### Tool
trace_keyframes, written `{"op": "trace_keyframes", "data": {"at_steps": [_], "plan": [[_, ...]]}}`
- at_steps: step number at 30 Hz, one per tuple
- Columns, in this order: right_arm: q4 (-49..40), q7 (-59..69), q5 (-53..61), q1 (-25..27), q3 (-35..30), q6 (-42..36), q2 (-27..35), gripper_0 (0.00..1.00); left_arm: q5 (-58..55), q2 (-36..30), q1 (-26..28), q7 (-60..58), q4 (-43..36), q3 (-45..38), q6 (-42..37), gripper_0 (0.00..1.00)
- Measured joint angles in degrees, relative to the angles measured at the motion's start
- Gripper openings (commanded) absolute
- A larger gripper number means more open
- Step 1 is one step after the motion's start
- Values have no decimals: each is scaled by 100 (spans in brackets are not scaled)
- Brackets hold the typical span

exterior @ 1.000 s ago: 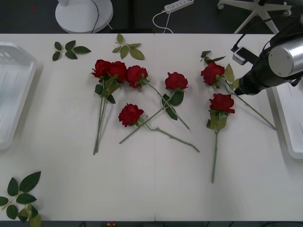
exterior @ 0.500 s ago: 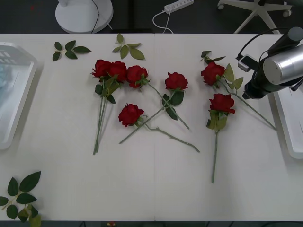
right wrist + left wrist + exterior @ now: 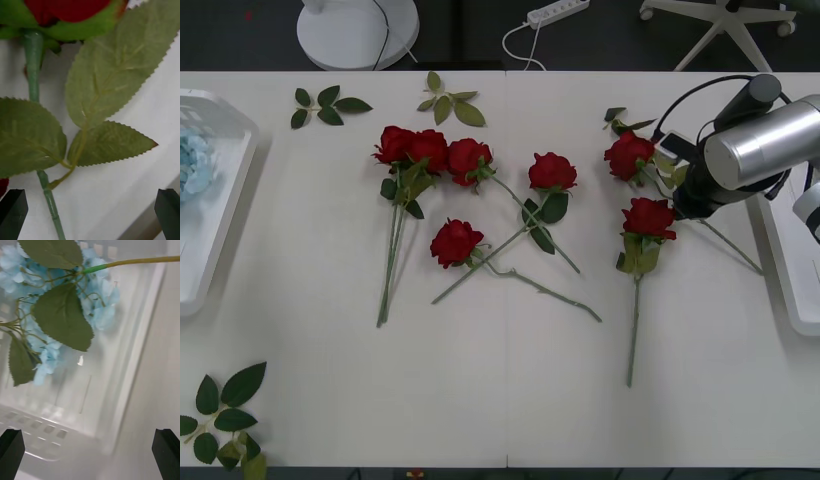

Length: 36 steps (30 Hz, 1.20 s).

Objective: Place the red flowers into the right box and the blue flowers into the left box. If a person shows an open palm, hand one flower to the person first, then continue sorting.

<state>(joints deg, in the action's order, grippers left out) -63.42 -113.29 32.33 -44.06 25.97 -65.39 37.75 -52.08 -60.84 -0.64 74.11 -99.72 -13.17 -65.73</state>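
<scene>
Loose leaf sprigs [image 3: 327, 104] lie on the white table [image 3: 500, 400]; beyond its far edge stand a round white stand base [image 3: 358, 30] and a power strip [image 3: 557, 12]

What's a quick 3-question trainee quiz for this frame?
1. True or false: the left claw hangs open over blue flowers lying in the left box.
2. The right claw is: A shut on a stem; B open over one of the red flowers; C inside the right box.
3. How many red flowers lie on the table?
Key: 1 true; 2 B; 3 seven.
</scene>
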Motion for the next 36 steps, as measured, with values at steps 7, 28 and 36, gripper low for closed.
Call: {"op": "trace_keyframes", "data": {"at_steps": [7, 28, 36], "plan": [[92, -1, -333, -17, 133, 61, -255, 100, -772, 523, -10, -1, -168, -46, 1, 100], [1336, -41, -266, -512, 256, 371, -702, 0, 2225, 2334, -2199, -1509, 268, 2506, -387, 100], [1365, -43, 617, -705, 305, -204, -686, 0, 2800, 2970, -3026, -1510, 1367, 3130, -378, 100]]}}
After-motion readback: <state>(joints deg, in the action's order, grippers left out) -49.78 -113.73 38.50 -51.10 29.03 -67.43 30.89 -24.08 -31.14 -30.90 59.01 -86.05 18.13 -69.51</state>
